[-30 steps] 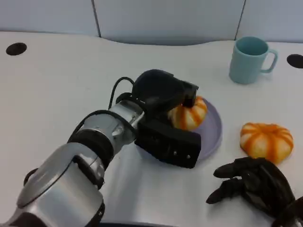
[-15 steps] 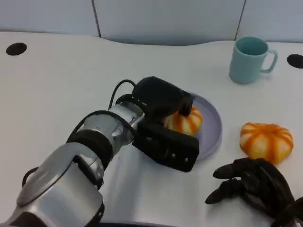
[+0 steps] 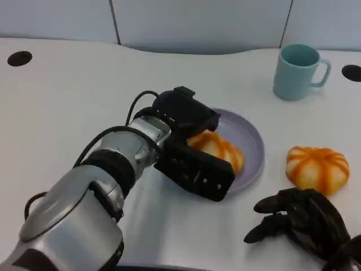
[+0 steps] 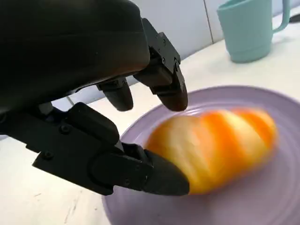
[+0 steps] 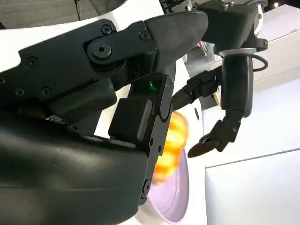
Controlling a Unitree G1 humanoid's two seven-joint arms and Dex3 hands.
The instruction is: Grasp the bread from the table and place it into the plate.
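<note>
An orange-and-white striped bread (image 3: 219,150) lies on the lavender plate (image 3: 252,142) at the table's middle. In the left wrist view this bread (image 4: 215,145) is blurred and sits on the plate (image 4: 262,197) just past my fingertips (image 4: 171,96), with the lower one overlapping its near edge. My left hand (image 3: 189,144) hovers over the plate's near-left side, fingers apart, holding nothing. My right hand (image 3: 299,226) rests low at the front right with its fingers loosely spread and nothing in them. In the right wrist view, the blurred bread (image 5: 171,140) shows past my right hand (image 5: 93,131).
A second striped orange bread (image 3: 317,168) lies on the table to the right of the plate, just beyond my right hand. A teal mug (image 3: 299,70) stands at the back right. Dark round holes (image 3: 20,58) sit in the tabletop at the far corners.
My left hand has come down and drawn back to the left, and its fingers have let go of the bread. The bread now lies on the plate. The right hand has stayed put.
</note>
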